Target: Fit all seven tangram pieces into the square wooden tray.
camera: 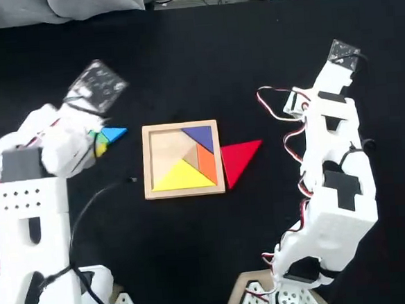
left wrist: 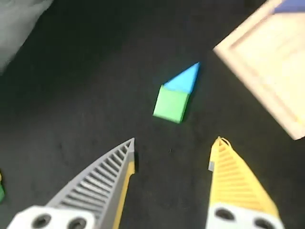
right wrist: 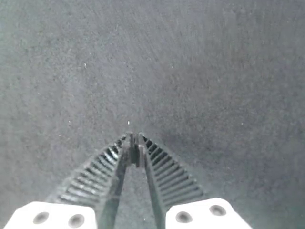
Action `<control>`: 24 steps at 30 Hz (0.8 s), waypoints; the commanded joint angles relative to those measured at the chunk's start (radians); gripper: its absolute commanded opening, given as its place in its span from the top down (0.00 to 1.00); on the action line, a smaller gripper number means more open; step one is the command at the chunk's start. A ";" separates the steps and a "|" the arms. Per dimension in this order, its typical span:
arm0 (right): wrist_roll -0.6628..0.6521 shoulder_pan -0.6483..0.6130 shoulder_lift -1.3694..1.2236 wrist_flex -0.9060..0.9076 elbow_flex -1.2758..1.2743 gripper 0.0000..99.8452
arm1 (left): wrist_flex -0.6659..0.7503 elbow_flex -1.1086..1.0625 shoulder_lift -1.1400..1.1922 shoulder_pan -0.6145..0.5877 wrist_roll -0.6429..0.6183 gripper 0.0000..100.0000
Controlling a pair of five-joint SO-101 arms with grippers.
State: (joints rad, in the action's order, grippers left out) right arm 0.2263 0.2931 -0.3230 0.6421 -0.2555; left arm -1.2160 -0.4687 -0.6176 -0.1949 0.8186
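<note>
The square wooden tray point(camera: 184, 191) lies mid-table and holds a dark blue piece point(camera: 198, 135), an orange piece point(camera: 206, 161), a yellow triangle point(camera: 182, 176) and a pale wood-coloured piece point(camera: 189, 155). A red triangle point(camera: 239, 159) lies on the cloth against the tray's right side. Left of the tray, a green square point(left wrist: 171, 105) touches a light blue triangle point(left wrist: 184, 79). My left gripper point(left wrist: 176, 140) hovers open just short of the green square, with nothing between its fingers. My right gripper point(right wrist: 134, 136) is shut and empty over bare black cloth.
Black cloth covers the table. The tray's corner point(left wrist: 267, 71) lies close beyond the green and light blue pieces. The left arm point(camera: 56, 145) partly covers those pieces from above. The right arm point(camera: 331, 150) stands right of the red triangle, trailing loose wires point(camera: 283, 111).
</note>
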 commanded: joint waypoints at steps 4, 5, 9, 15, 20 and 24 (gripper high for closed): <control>0.000 -0.009 0.007 -0.025 0.051 0.99 | 0.066 -0.015 0.112 -0.053 0.130 0.75; 0.000 -0.009 0.007 -0.025 0.051 0.99 | 0.091 -0.010 0.157 -0.051 0.143 0.75; 0.000 -0.009 0.007 -0.025 0.051 0.99 | 0.215 0.047 0.377 -0.050 0.152 0.74; -0.020 -0.028 0.007 -0.025 0.053 0.99 | 0.218 0.243 0.692 -0.053 0.158 0.63; -0.044 -0.029 0.007 -0.025 0.053 0.99 | 0.224 0.437 0.893 -0.053 0.160 0.63; -0.046 -0.029 0.007 -0.040 0.051 0.99 | 0.216 0.579 1.033 -0.058 0.158 0.63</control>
State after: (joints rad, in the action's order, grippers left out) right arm 0.1895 0.2823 -0.3230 0.6406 -0.2555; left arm -1.0088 -0.0222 0.3598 -0.2348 0.9720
